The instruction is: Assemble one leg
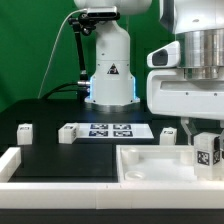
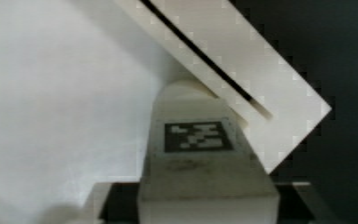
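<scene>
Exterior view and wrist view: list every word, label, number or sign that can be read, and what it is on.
No readable words or numbers.
Warning triangle sign: on the robot base; symbol too small to read.
Fiducial tag patterns, no text: on the held leg, the marker board, and loose legs.

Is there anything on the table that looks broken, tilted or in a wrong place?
Nothing stands out. The gripper holds one leg upright over the white tray. Three more legs stand on the black table beside the marker board. No damage shows.
</scene>
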